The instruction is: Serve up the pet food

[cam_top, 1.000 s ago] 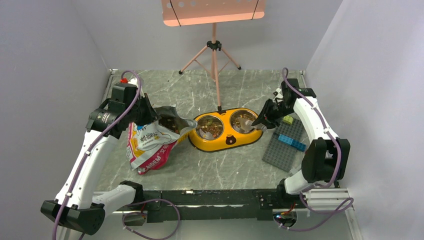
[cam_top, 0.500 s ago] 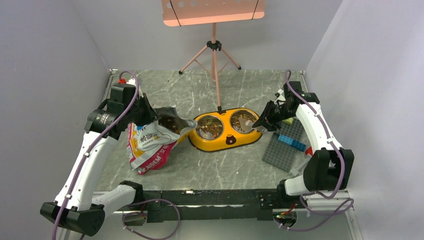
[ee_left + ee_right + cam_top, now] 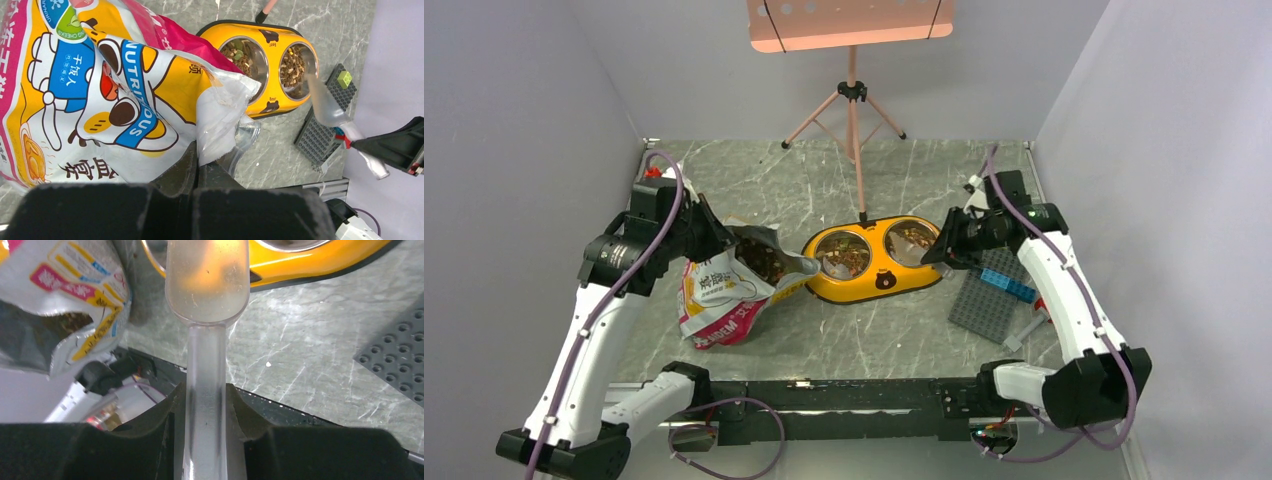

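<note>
The pet food shows as brown kibble in the open mouth of the bag (image 3: pixel 764 262) and in both steel bowls (image 3: pixel 237 50) (image 3: pixel 292 65) of the yellow feeder (image 3: pixel 879 280). The white-and-yellow bag (image 3: pixel 724 295) stands left of the feeder, its mouth tipped toward it. My left gripper (image 3: pixel 202 160) is shut on the bag's torn top edge (image 3: pixel 220 130). My right gripper (image 3: pixel 206 405) is shut on the handle of a clear plastic scoop (image 3: pixel 207 280). The scoop hangs over the feeder's near rim, and I see no kibble in it. From above, the right gripper (image 3: pixel 939 252) sits at the feeder's right end.
A pink music stand (image 3: pixel 852 90) rises behind the feeder, one leg touching down at its far rim. A grey studded baseplate (image 3: pixel 989 300) with a blue brick (image 3: pixel 1007 284) and a green brick (image 3: pixel 344 78) lies right of the feeder. Walls close in left, right and behind.
The right arm has drawn the scoop back out of the right bowl toward the feeder's near side. The left arm shifted slightly left, tilting the bag's mouth further toward the feeder.
</note>
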You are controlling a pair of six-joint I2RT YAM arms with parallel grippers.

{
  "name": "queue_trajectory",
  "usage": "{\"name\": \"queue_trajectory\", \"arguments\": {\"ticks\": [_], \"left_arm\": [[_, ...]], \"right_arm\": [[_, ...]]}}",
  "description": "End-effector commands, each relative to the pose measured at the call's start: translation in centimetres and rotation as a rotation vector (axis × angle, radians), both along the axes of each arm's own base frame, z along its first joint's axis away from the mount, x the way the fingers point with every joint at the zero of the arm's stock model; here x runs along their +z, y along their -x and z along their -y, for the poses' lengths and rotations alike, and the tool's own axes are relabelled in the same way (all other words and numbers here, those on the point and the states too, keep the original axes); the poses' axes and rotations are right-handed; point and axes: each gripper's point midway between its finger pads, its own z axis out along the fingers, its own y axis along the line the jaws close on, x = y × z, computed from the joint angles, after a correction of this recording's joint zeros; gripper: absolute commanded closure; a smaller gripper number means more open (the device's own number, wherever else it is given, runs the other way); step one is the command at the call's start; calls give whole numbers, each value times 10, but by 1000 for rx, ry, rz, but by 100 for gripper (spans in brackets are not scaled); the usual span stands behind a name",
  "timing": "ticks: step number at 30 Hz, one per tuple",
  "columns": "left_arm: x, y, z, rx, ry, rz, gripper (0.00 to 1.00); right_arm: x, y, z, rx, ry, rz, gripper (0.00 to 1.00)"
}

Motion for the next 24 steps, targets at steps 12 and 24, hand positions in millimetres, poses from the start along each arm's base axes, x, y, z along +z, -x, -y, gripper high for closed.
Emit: {"name": "queue_trajectory", "arguments": {"ticks": [12, 24], "left_arm": [[100, 1, -7, -75, -60, 301, 100], [87, 17, -19, 3, -33, 334, 100]], "right_arm": [[-39, 98, -137, 746, 145, 175, 100], [-70, 76, -106, 925, 610, 375, 100]]}}
